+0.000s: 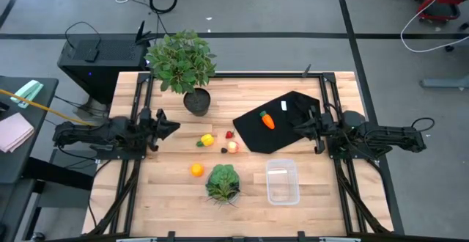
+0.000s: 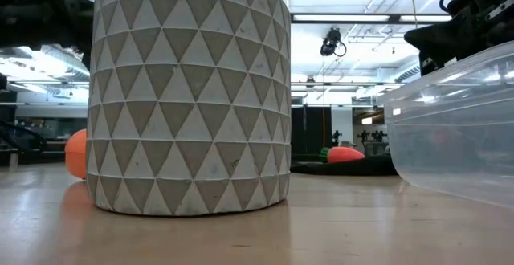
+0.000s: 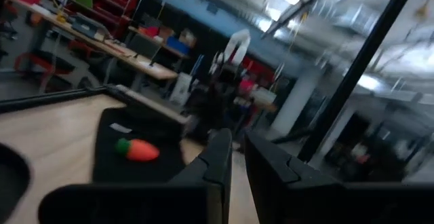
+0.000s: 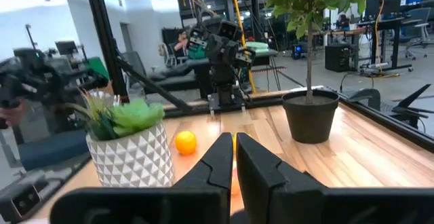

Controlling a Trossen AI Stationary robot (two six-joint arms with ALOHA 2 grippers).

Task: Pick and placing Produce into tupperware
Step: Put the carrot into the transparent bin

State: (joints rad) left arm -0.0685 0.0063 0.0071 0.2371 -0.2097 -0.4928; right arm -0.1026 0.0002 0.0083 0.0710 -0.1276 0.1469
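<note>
Patterned pot (image 2: pixel 191 96) hides most of orange ball (image 2: pixel 76 153) (low view).

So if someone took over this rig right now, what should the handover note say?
Left gripper: at the left side of the table, fingers nearly together, holding nothing.
Right gripper: at the right side, over the edge of the black cloth, fingers nearly together, holding nothing.
Tupperware: near the front right of the table, nothing in it.
Produce: carrot on the cloth; yellow piece, small red piece and peach ball in mid-table; orange ball beside the lettuce planter.
Done: nothing placed so far.
Left: all five pieces into the tupperware.
</note>
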